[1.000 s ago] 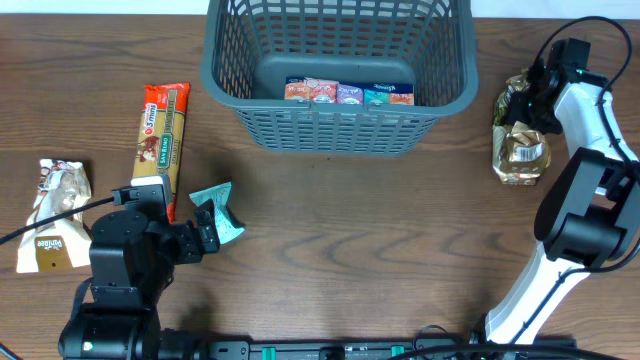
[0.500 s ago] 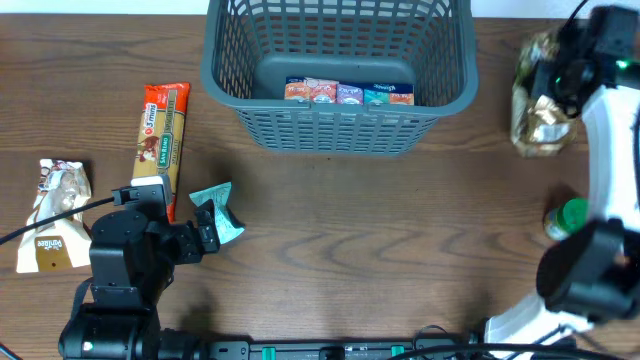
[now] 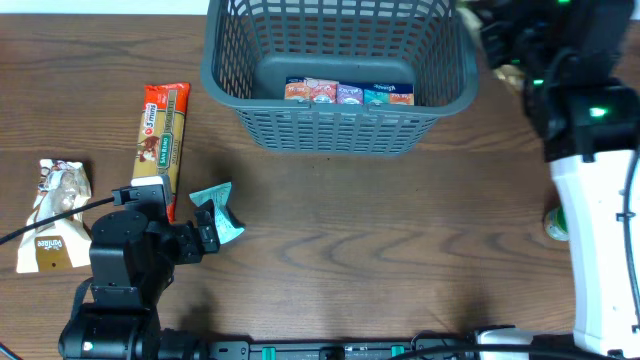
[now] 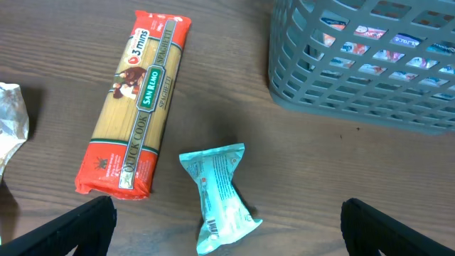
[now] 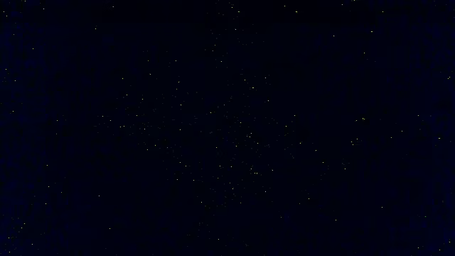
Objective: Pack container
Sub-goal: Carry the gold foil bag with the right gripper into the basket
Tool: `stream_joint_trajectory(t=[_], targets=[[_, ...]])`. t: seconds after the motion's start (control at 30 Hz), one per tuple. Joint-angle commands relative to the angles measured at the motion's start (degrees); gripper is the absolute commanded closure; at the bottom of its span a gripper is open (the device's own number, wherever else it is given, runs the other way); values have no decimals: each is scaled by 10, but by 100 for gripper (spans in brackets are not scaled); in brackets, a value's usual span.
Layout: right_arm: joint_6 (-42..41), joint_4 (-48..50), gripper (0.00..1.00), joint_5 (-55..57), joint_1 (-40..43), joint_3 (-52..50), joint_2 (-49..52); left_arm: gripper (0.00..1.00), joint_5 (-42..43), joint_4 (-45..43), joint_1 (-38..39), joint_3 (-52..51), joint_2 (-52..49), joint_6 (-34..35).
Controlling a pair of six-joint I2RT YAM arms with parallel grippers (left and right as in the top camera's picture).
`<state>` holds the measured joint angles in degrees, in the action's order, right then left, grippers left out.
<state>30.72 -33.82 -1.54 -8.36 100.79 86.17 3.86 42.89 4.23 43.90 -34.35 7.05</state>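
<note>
Probably light, soft and crinkly, the packet (image 4: 215, 186) just ahead of the wide-spread, empty left hand (image 4: 227, 206) wants pinching mid-body.

Overhead view: even, diffuse light; wood grain of the surface (image 3: 400, 230) sharp; shadows faint and short. Right arm (image 3: 590, 110): soft, smeared by blur. Left wrist view: bright, crisp; soft shadow beneath the basket (image 4: 313, 107). Right wrist view: near-black, speckled noise only.
</note>
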Motion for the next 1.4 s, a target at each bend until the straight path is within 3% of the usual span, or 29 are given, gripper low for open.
stream_joint_trajectory(t=[0.0, 0.37, 0.63, 0.93, 0.97, 1.0, 1.03, 1.07, 1.2, 1.37], targets=[[121, 36, 99, -4, -50, 23, -2, 2, -7, 0, 2, 11, 0, -10], [124, 30, 99, -120, -121, 23, 131, 2, -7, 0, 2, 11, 0, -9], [75, 25, 99, -135, -123, 23, 255, 2, -7, 0, 2, 11, 0, -9], [70, -32, 98, -135, -111, 22, 319, 2, -7, 0, 2, 11, 0, -9], [70, -42, 80, -135, -111, 22, 320, 2, -7, 0, 2, 11, 0, -9], [70, -50, 53, -135, -111, 22, 320, 2, -7, 0, 2, 11, 0, -9], [70, -55, 15, -135, -111, 23, 319, 1, -7, 0, 2, 11, 0, -9], [70, -57, 1, -135, -111, 23, 313, 2, -7, 0, 2, 11, 0, -9], [54, -52, 1, -135, -114, 37, 269, 2, -7, 0, 2, 11, 0, -9], [-34, -52, 1, -123, -93, 120, 204, 2, -7, 0, 2, 11, 0, -9]])
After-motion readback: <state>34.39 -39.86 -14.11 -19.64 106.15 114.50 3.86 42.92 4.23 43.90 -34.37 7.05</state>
